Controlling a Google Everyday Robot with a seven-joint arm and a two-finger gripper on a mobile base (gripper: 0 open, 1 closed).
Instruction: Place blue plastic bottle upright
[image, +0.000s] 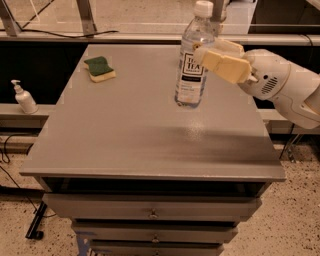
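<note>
The blue plastic bottle is held upright above the grey table, right of its middle towards the back. It is clear, with a white cap and a label with a black text panel. Its base is clear of the tabletop. My gripper reaches in from the right and is shut on the bottle's upper part at label height. Its cream fingers lie against the bottle's right side, with the white arm behind them.
A green and yellow sponge lies at the table's back left. A small white pump dispenser stands on a ledge left of the table. Drawers run below the front edge. A rail with metal posts runs behind.
</note>
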